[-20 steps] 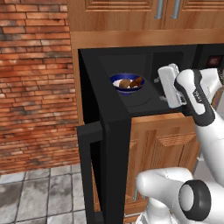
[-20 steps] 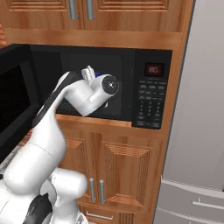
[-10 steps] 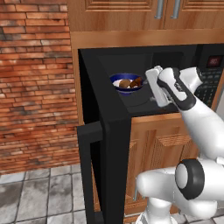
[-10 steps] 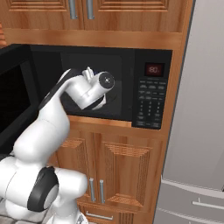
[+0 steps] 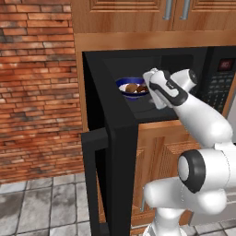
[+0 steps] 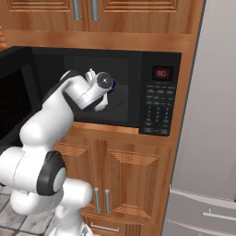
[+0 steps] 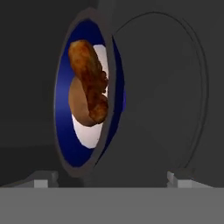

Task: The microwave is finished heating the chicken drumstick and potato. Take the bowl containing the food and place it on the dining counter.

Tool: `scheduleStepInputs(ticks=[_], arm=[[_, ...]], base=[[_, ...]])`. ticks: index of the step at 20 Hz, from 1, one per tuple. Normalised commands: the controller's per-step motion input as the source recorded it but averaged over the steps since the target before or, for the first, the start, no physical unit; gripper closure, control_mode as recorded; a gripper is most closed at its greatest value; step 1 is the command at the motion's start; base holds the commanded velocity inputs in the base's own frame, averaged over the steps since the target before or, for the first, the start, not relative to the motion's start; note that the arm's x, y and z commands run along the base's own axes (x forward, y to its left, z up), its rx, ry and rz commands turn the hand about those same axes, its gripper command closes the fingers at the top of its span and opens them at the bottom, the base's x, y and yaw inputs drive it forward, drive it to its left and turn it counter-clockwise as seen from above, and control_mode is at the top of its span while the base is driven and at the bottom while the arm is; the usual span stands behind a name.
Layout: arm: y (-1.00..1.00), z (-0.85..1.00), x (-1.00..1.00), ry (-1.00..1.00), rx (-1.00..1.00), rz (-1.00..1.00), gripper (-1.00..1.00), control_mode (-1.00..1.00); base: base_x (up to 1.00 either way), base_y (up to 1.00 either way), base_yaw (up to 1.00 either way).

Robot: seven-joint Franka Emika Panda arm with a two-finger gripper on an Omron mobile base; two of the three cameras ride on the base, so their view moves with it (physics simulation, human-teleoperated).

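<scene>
The microwave (image 5: 152, 83) is standing with its door (image 5: 108, 156) swung fully open. The bowl (image 5: 131, 87) is sitting inside the microwave on the round turntable (image 7: 175, 100), and it is carrying the chicken drumstick (image 7: 89, 78) and the potato (image 7: 81, 109), with the drumstick lying beside the potato. The gripper (image 7: 111, 178) is reaching into the microwave, just beside the bowl. Its jaws are standing wide apart; they are holding nothing and touching nothing, and the bowl's rim is lying between them, a little ahead.
</scene>
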Motion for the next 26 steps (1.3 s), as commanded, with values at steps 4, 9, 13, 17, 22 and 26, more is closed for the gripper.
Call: scheduleStepInputs(ticks=[4, 9, 13, 17, 22, 26], arm=[[0.00, -0.17, 0.36, 0.01, -0.02, -0.04, -1.00, -1.00], [0.00, -0.20, 0.41, 0.02, -0.01, -0.04, -1.00, -1.00], [0.00, -0.19, 0.45, 0.03, -0.02, -0.04, -1.00, -1.00], [0.00, -0.13, 0.38, 0.03, 0.00, -0.02, -1.00, -1.00], [0.01, -0.20, 0.17, 0.04, -0.01, -0.01, 1.00, -1.00], [0.00, -0.05, 0.00, 0.01, 0.00, 0.00, 1.00, -1.00]], base=[[0.00, 0.00, 0.00], [0.00, 0.00, 0.00], [0.00, 0.00, 0.00], [0.00, 0.00, 0.00], [0.00, 0.00, 0.00], [0.00, 0.00, 0.00]])
